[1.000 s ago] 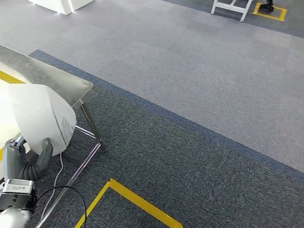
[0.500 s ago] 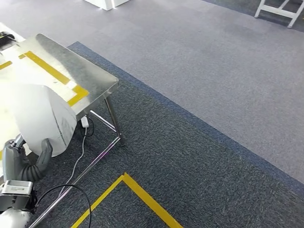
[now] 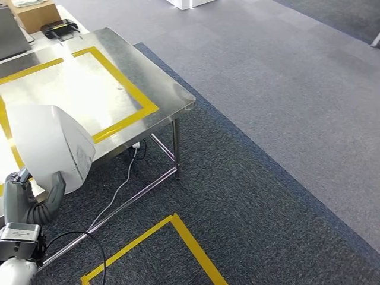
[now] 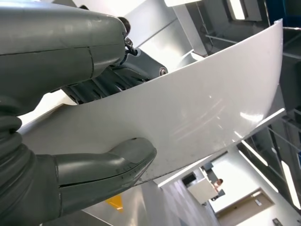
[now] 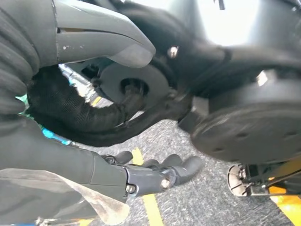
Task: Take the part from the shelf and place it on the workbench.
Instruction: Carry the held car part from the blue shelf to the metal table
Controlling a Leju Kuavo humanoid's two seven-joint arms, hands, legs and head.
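Left hand point(image 3: 33, 199) grips curved white part point(image 3: 49, 145).

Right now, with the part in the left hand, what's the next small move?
Probably carry it further over the workbench before lowering. The left hand grips the white part at the bench's near edge, beside the yellow taped rectangle, not inside it.
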